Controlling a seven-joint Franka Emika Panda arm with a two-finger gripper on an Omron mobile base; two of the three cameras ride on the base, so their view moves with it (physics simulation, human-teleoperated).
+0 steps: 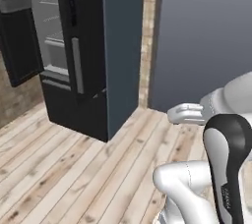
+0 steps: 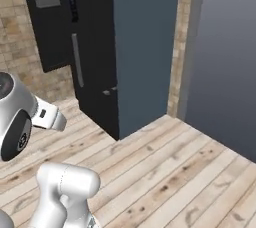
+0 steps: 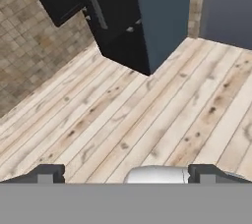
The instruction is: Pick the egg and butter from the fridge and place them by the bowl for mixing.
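The tall black fridge [image 1: 83, 46] stands ahead and to the left, and shows as well in the right base view [image 2: 95, 47] and at the top of the hand view [image 3: 118, 16]. Its left door hangs open, so light grey shelves [image 1: 51, 26] show inside; the right door with its grey handle [image 1: 76, 66] is closed. My gripper [image 3: 126, 174] is open, with fingertips [image 3: 47, 174] far apart and nothing between them. It hovers over bare floor, well short of the fridge. The egg, the butter and the bowl are out of view.
Light wooden floor planks [image 1: 74, 169] stretch between me and the fridge. A blue-grey side panel [image 2: 145, 47] flanks the fridge. A brick wall strip [image 2: 182, 42] and a large dark grey wall [image 2: 225, 57] stand to the right. A brick wall [image 3: 29, 46] lies at the left.
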